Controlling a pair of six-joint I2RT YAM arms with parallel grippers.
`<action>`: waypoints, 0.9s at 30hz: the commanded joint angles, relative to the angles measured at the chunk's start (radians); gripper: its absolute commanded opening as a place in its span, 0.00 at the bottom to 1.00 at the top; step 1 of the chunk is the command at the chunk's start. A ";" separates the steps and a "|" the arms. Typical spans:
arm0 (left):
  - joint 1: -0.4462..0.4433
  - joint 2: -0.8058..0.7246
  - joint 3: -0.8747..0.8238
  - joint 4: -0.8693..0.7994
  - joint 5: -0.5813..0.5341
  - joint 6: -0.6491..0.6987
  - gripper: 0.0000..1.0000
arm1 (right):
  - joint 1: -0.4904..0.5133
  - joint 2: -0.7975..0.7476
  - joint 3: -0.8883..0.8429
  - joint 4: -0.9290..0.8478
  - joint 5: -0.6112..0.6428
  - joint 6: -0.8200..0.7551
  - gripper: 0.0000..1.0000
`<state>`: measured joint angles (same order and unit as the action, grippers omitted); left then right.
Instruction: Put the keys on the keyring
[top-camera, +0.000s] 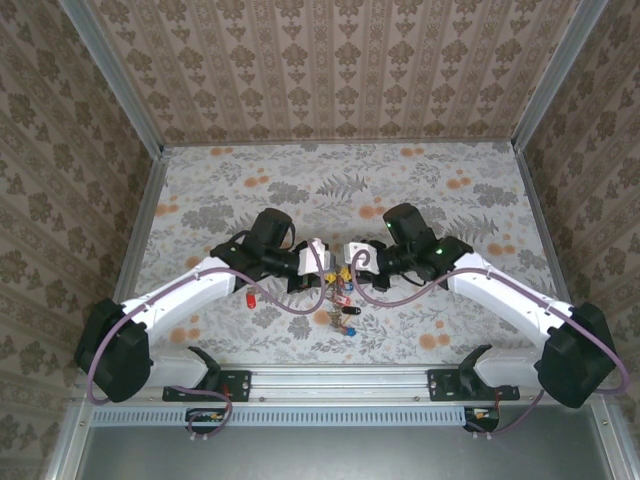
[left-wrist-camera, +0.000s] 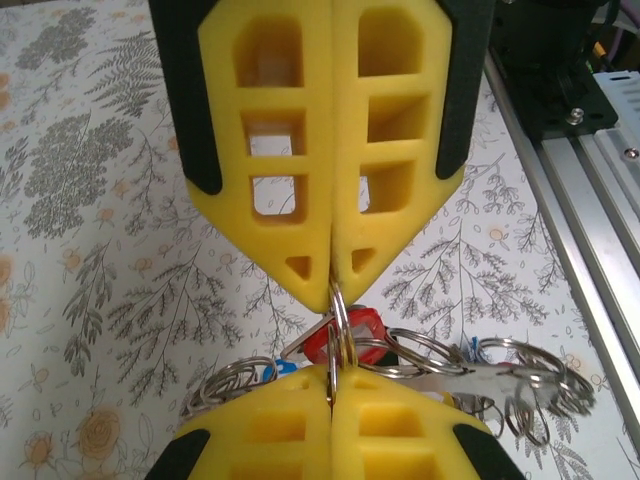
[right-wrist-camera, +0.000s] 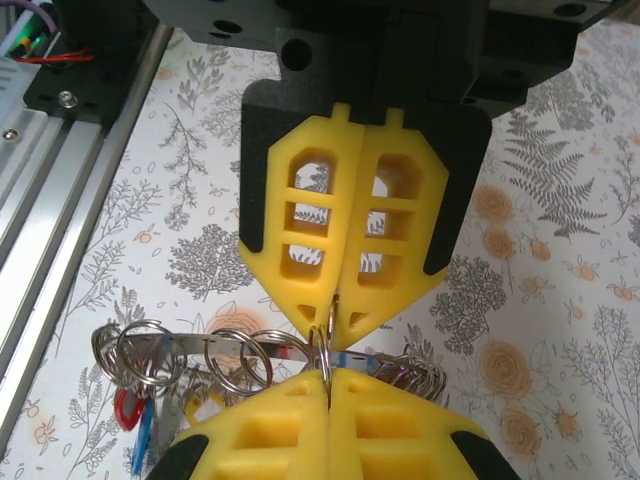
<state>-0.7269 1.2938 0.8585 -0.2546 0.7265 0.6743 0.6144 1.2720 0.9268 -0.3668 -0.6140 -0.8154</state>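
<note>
1. Reaching in from the left, the left gripper (left-wrist-camera: 330, 378) has its yellow fingers pressed together, pinching the edge of a thin metal keyring (left-wrist-camera: 340, 325).
2. At mid-table, the keys (top-camera: 340, 315), with red and blue heads among spare split rings, bunch just beneath that ring.
3. From the right, the right gripper (right-wrist-camera: 327, 378) meets it tip to tip, its fingers clamped on another ring, linked with that one.

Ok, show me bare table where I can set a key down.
Widest: the far table, from the left gripper and right gripper to the back wall. Also the strip between right arm and front rail. Crowded: centre, where each pinches a metal ring amid the keys.
</note>
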 joint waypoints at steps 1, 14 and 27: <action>-0.006 -0.036 0.043 0.087 0.067 -0.005 0.00 | 0.024 0.024 0.021 -0.020 0.056 -0.002 0.00; -0.007 -0.081 0.002 0.141 0.029 -0.018 0.00 | 0.020 0.057 0.030 -0.088 0.209 0.039 0.00; 0.004 -0.091 -0.049 0.258 0.075 -0.107 0.00 | -0.071 0.004 -0.085 0.106 0.040 0.182 0.00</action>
<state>-0.7238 1.2537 0.8089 -0.1127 0.6930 0.5991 0.5705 1.2888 0.8780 -0.2939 -0.5667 -0.6853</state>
